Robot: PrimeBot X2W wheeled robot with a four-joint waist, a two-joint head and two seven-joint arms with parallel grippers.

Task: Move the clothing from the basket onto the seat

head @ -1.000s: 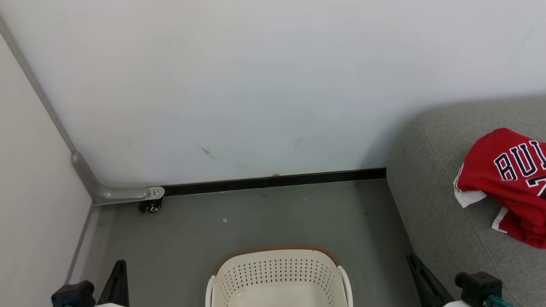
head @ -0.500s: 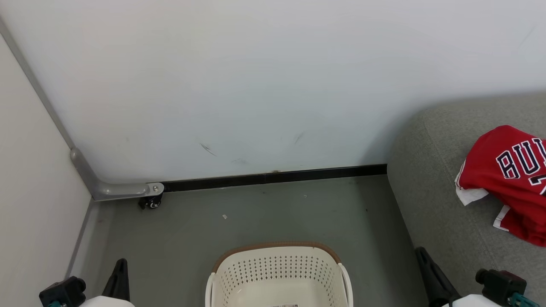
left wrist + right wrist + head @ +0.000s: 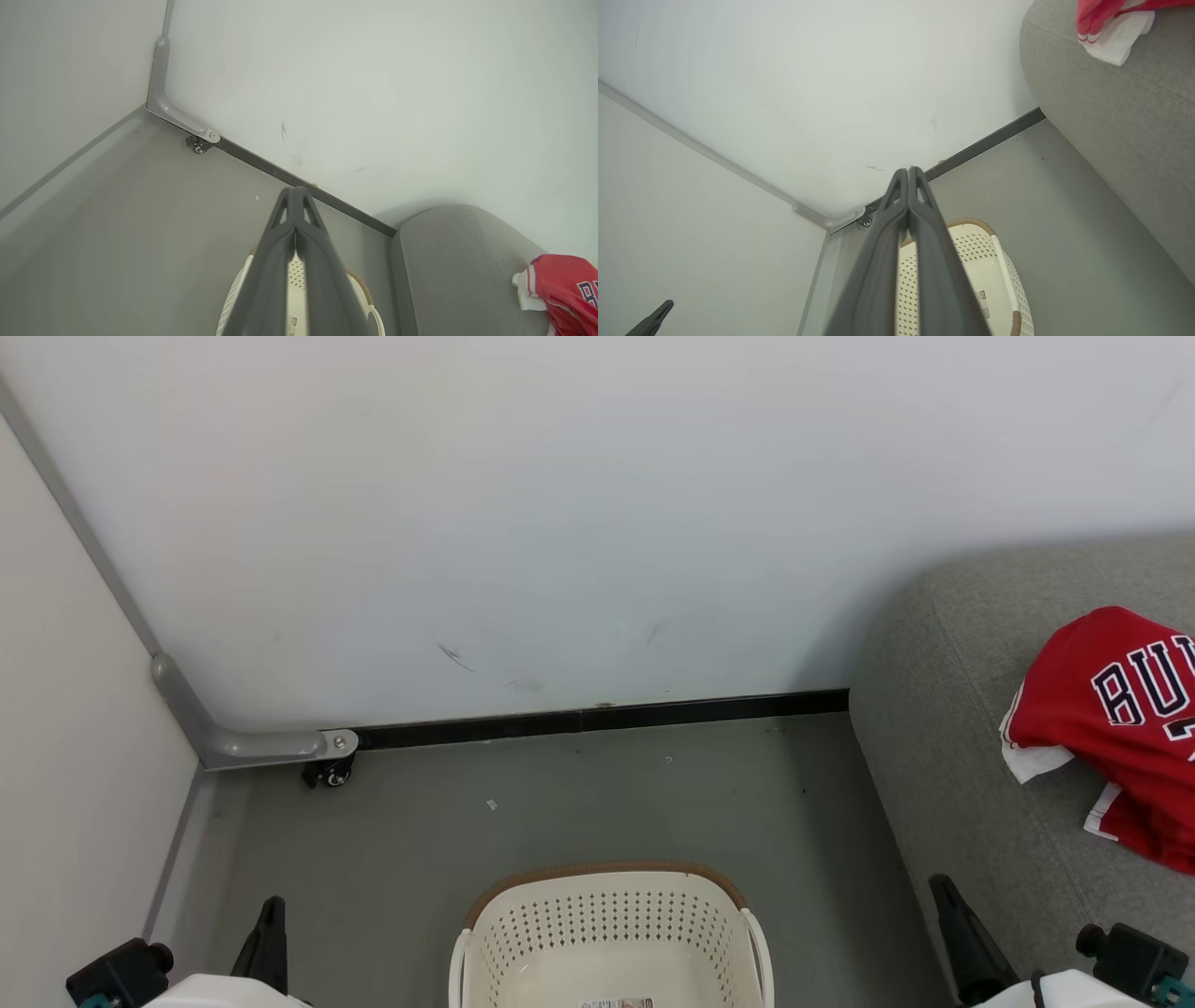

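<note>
While both hands hang low with nothing in them, we judge the job close to done. Our left hand [image 3: 295,198] has its two fingers pressed together at the tips, and so does our right hand [image 3: 908,177]; neither pinches anything. The clothing [image 3: 1116,709], red with dark lettering and a scrap of white, lies on the seat [image 3: 943,775] at the right edge of the frame, well apart from the basket [image 3: 607,875] at bottom centre. What we see of the basket's floor is bare but for a label [image 3: 616,1002]; its near part is cut off by the frame. To finish well, we should look down into that hidden part before calling it empty. If cloth remains, we spread one hand above the rim, descend clear of the wall, and pinch a thick fold.
</note>
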